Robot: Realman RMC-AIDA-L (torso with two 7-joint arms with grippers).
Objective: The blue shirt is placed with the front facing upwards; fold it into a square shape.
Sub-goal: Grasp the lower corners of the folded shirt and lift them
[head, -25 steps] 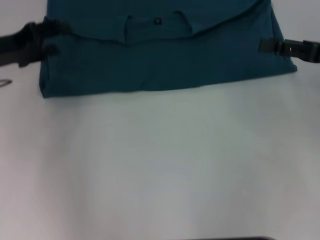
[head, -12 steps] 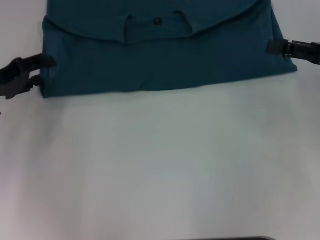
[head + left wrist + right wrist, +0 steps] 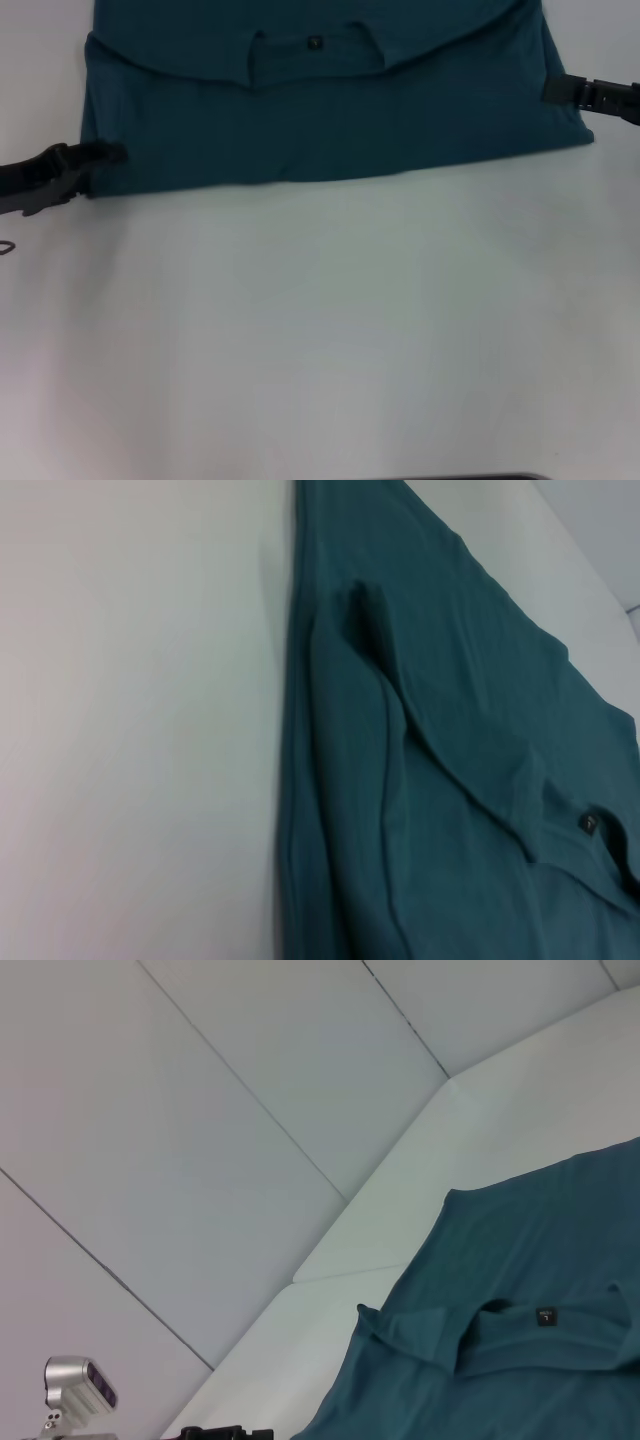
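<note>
The blue shirt (image 3: 330, 120) lies folded at the far side of the white table, its collar and small dark neck label (image 3: 315, 42) facing up. The chest letters are hidden. My left gripper (image 3: 98, 155) is at the shirt's near left corner, touching its edge. My right gripper (image 3: 556, 90) is at the shirt's right edge, its tip high over the cloth. The left wrist view shows the shirt's layered left edge (image 3: 400, 780) and the label (image 3: 590, 823). The right wrist view shows the shirt (image 3: 500, 1370) from the side.
The white table (image 3: 320, 330) stretches toward me in front of the shirt. A dark edge (image 3: 450, 477) shows at the very front. In the right wrist view a silver camera (image 3: 78, 1384) stands to the left of the shirt, in front of pale wall panels.
My left gripper has moved along the shirt's left edge toward me, from near the fold line to the near corner. My right gripper has drawn slightly outward at the right edge.
</note>
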